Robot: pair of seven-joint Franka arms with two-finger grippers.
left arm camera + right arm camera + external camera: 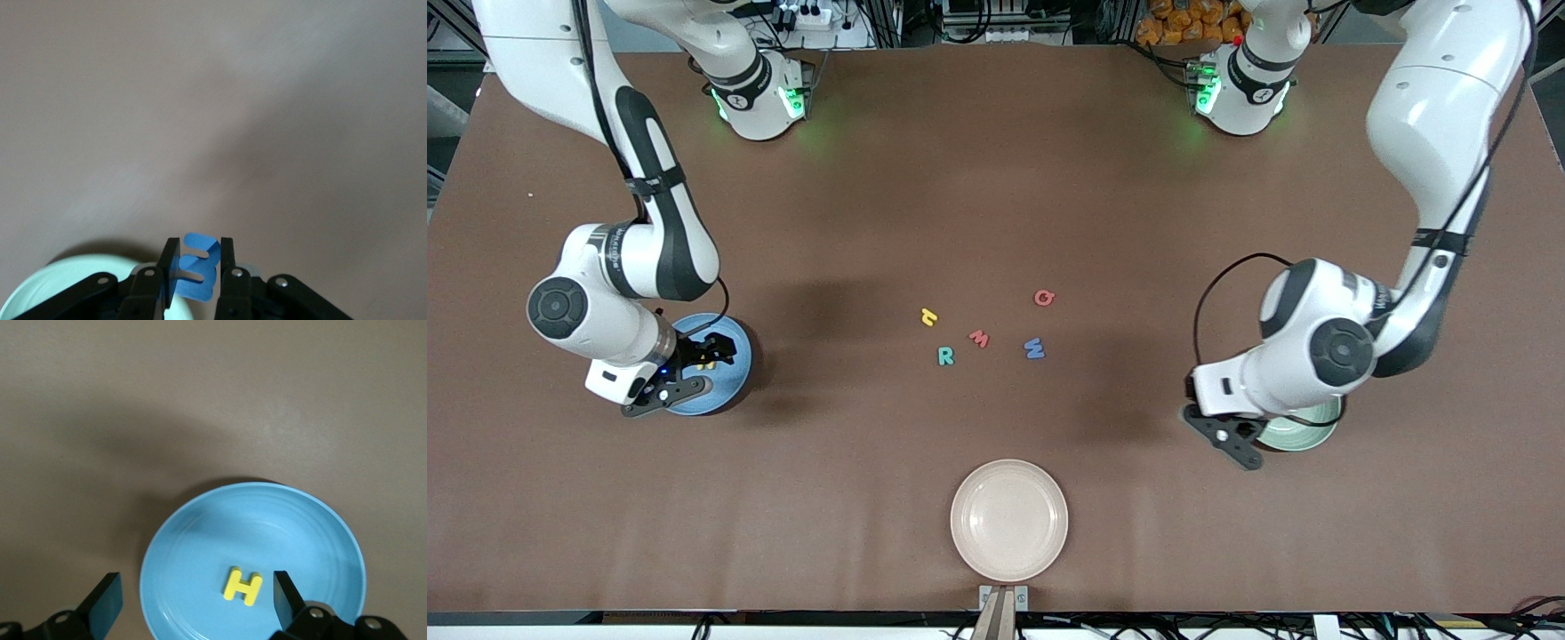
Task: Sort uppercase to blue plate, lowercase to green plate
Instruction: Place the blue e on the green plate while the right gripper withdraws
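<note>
My left gripper [1232, 442] hangs over the edge of the pale green plate [1309, 436], shut on a blue lowercase m [200, 270] that stands on edge between its fingers; the green plate [60, 285] shows below it. My right gripper [692, 369] stands open low over the blue plate [738, 356], where a yellow uppercase H [242, 586] lies flat between its fingers [105, 601]. Mid-table lie a yellow hooked lowercase letter [929, 316], a red m [979, 338], a teal R [945, 356], a blue W [1034, 348] and a red-pink Q [1044, 298].
A cream-white plate [1009, 520] sits near the table's front edge, nearer to the camera than the loose letters. The blue plate is toward the right arm's end of the table, the green plate toward the left arm's end.
</note>
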